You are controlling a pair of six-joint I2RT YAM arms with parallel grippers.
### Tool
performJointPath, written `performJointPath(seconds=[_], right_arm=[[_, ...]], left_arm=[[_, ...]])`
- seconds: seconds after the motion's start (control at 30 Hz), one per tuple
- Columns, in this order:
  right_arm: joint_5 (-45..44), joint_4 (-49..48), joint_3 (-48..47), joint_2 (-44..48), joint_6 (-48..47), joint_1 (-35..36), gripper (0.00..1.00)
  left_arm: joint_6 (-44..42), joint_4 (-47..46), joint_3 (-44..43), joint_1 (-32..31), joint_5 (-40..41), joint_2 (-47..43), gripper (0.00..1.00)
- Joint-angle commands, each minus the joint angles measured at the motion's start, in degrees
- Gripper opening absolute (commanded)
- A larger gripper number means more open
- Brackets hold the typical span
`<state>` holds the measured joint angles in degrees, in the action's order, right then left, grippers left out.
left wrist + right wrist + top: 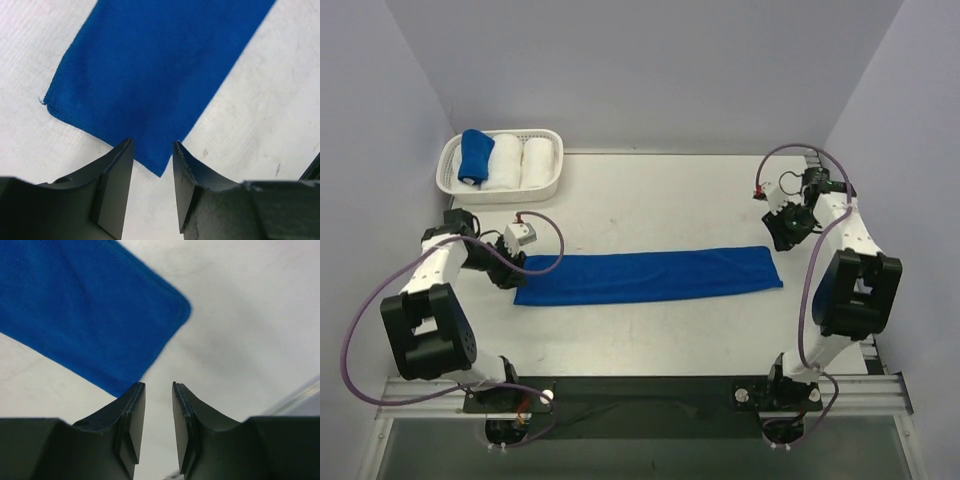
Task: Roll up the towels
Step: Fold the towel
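Observation:
A long royal-blue towel [648, 275] lies flat as a strip across the middle of the white table. My left gripper [516, 262] is open and empty just beyond the strip's left end; in the left wrist view [152, 147] a corner of the towel [155, 70] lies between its fingertips. My right gripper [782, 232] is open and empty above the strip's right end; in the right wrist view [158, 387] the towel's rounded corner [85, 315] lies above the fingertips, slightly right of centre. A rolled blue towel [475, 156] sits in the basket.
A white basket [502, 189] stands at the back left, holding two white towel rolls [521, 162] beside the blue one. Grey walls close in the left, back and right. A metal rail runs along the near edge [640, 385].

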<state>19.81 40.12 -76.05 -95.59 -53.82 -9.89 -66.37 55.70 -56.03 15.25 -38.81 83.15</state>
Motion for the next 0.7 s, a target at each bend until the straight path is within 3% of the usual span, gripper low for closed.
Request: performJointPath(seconds=[0.0, 0.13, 0.4, 0.5, 0.67], right_arm=[[1.8, 10.7, -0.1, -5.7, 11.4, 1.9, 0.28], [-1.3, 10.7, 3.8, -8.0, 10.1, 2.6, 0.22], [-11.7, 5.2, 10.7, -12.0, 7.0, 2.2, 0.24], [-14.4, 2.7, 10.2, -11.8, 6.7, 1.7, 0.3], [-11.4, 3.9, 8.4, -6.8, 7.6, 0.6, 0.51]], left_arm=[[14.9, -7.2, -3.3, -0.8, -3.1, 5.2, 0.46], [20.2, -9.6, -3.7, -0.9, -0.2, 9.4, 0.44], [20.5, -11.8, 0.9, -1.2, 5.8, 12.0, 0.43], [19.6, -12.0, 2.8, -1.6, 8.6, 12.3, 0.43], [19.9, -12.3, 2.4, -1.4, 8.2, 11.5, 0.43]])
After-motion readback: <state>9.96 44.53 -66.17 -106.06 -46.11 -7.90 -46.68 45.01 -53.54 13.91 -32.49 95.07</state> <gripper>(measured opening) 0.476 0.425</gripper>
